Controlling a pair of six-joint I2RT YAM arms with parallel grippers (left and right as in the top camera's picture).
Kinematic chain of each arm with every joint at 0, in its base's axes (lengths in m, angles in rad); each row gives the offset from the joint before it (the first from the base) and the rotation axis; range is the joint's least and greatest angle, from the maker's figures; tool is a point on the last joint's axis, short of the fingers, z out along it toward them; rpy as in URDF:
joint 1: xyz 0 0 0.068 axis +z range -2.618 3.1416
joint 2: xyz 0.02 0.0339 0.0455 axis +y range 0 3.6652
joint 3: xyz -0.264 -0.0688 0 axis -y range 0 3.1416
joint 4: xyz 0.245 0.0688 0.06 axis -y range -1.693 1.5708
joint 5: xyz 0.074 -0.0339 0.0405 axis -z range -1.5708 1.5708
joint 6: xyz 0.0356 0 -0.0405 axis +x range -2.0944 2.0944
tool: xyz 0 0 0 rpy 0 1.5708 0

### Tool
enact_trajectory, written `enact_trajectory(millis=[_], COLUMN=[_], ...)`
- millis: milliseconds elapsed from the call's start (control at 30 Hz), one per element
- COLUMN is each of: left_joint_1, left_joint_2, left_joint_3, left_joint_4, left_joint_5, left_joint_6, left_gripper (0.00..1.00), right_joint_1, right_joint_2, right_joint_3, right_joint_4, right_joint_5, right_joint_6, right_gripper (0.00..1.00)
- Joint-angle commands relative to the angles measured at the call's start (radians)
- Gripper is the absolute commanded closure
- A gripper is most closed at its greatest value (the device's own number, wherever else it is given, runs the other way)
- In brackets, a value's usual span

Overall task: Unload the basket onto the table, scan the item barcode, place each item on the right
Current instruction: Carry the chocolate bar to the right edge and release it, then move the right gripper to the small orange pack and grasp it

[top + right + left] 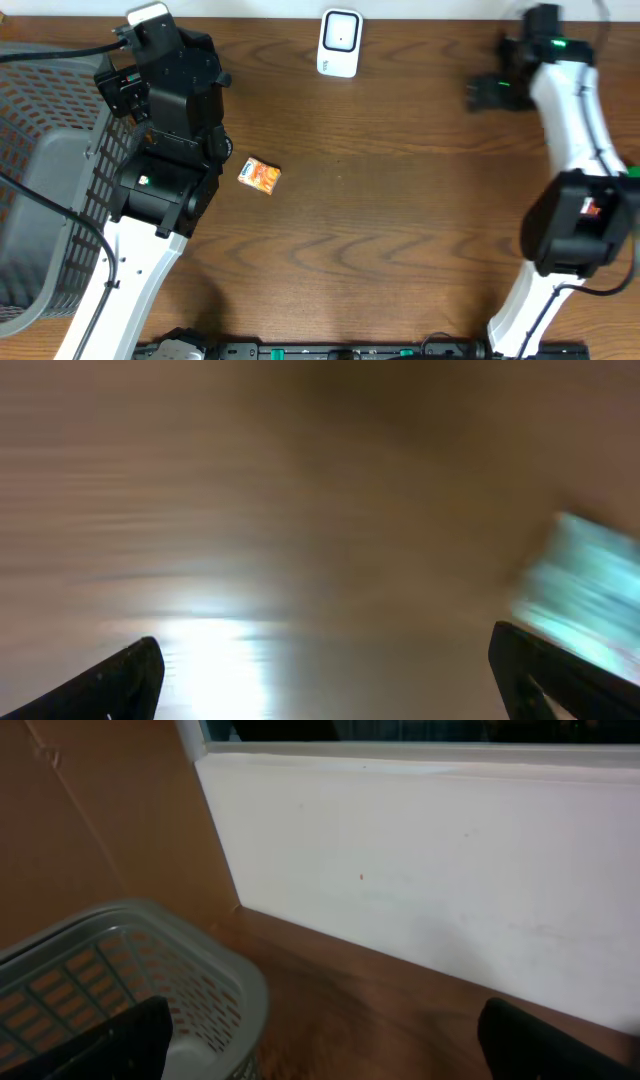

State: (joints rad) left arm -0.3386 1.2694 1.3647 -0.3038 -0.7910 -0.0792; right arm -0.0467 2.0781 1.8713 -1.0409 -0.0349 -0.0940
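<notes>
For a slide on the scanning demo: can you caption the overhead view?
Small orange packet lies on the wooden table, white scanner at the far edge, grey basket at left.

Left arm [112,285]: long white shell on the lower link, with blocky matte-black housings stacked above it. A thick black cable [55,52] runs in to the black section, and a second one [60,212] curves toward the white link. There is a tiny green light [143,181] on one black joint. Right arm [573,95]: same white-and-black build, with a rounded black joint housing [580,230], a bit of a red-orange packet on the table showing past it, and green lights [553,43] near the far end. Left fingers [115,1042] and right fingers [125,680]: dark, plain, wedge-shaped.
</notes>
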Motion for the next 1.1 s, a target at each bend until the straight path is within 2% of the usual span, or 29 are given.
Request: enact_trajectory(millis=[0,67,133,300,400,500,700,867,1067], left_joint_1=[0.000,0.000,0.000,0.000,0.000,0.002,-0.001,0.000,0.000], left_joint_2=[0.005,0.005,0.005,0.005,0.005,0.005,0.005,0.005,0.005], left_joint_3=[-0.006,-0.006,-0.006,-0.006,-0.006,-0.006,-0.006,-0.006,-0.006], left_joint_4=[0.002,0.002,0.002,0.002,0.002,0.007,0.006,0.005,0.005], left_joint_5=[-0.003,-0.003,-0.003,-0.003,-0.003,-0.003,-0.003,-0.003,-0.003], left_joint_6=[-0.009,-0.009,-0.009,-0.009,-0.009,-0.009,-0.009,-0.009,-0.009], left_gripper=[0.02,0.02,0.02,0.02,0.02,0.02,0.02,0.02,0.02], right_joint_1=[0.156,0.224,0.300,0.472,0.568,0.643,0.742,0.773,0.794], right_joint_2=[-0.022,-0.022,-0.021,-0.014,-0.014,-0.014,0.038,0.108,0.175], right_joint_3=[0.005,-0.007,-0.013,-0.015,-0.015,-0.015,-0.014,-0.013,0.010], right_joint_4=[0.018,0.056,0.088,0.125,0.127,0.130,0.200,0.239,0.265], right_joint_5=[-0.483,-0.525,-0.488,-0.198,-0.089,-0.074,-0.045,-0.051,-0.057], right_joint_6=[0.011,0.012,0.067,0.442,0.586,0.701,0.827,0.936,0.996], right_gripper=[0.01,0.01,0.01,0.01,0.01,0.01,0.01,0.01,0.01])
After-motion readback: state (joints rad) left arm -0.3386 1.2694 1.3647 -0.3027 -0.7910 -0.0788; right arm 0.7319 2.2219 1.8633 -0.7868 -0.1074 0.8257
